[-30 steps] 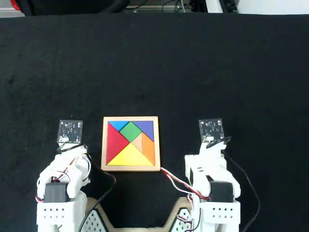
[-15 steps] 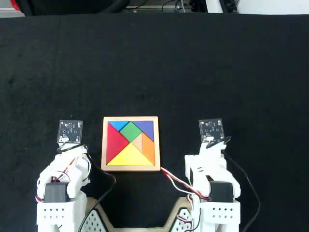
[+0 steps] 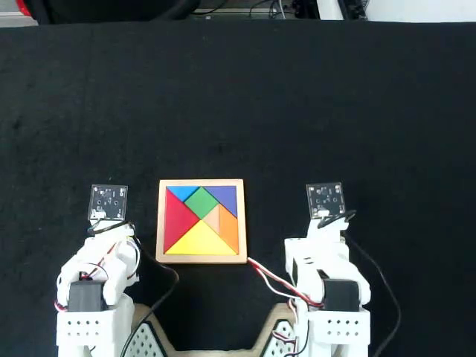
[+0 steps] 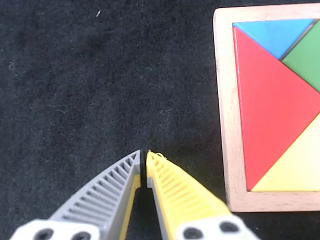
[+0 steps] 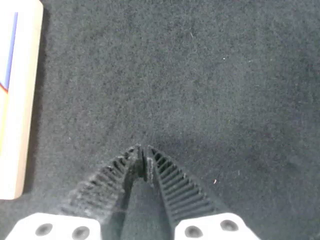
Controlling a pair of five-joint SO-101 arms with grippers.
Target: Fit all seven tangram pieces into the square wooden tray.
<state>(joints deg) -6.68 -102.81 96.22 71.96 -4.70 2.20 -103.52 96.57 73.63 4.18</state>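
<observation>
I find the square wooden tray (image 3: 160, 222) flat on the black cloth table (image 3: 297, 111), at the near side, between the two arms. All seven tangram pieces sit inside its rim and fill the square edge to edge:
- The red triangle (image 3: 178, 219) lies along the left side.
- The yellow triangle (image 3: 199, 240) lies along the near side.
- The small blue triangle (image 3: 181, 193) is in the far-left corner.
- The green square (image 3: 201, 202) stands on its point at the far middle.
- The purple piece (image 3: 223, 195) is in the far-right corner.
- The orange parallelogram reaches the near-right corner.
- The pale orange triangle (image 3: 213, 222) sits at the centre, touching the green, red, yellow and orange pieces.

The left arm (image 3: 100, 260) stands just left of the tray. The left gripper (image 4: 144, 156) has its grey and yellow fingers closed tip to tip with nothing between them. It points at bare cloth beside the tray's left rim, toward the near-left corner, close to the wood but apart from it.

The right arm (image 3: 327, 260) stands to the right of the tray. The right gripper (image 5: 141, 150) is likewise closed on nothing, its tips meeting over the cloth. It lies right of the tray's right rim and farther from the wood than the left gripper is.

Neither gripper touches the tray or any piece.
</observation>
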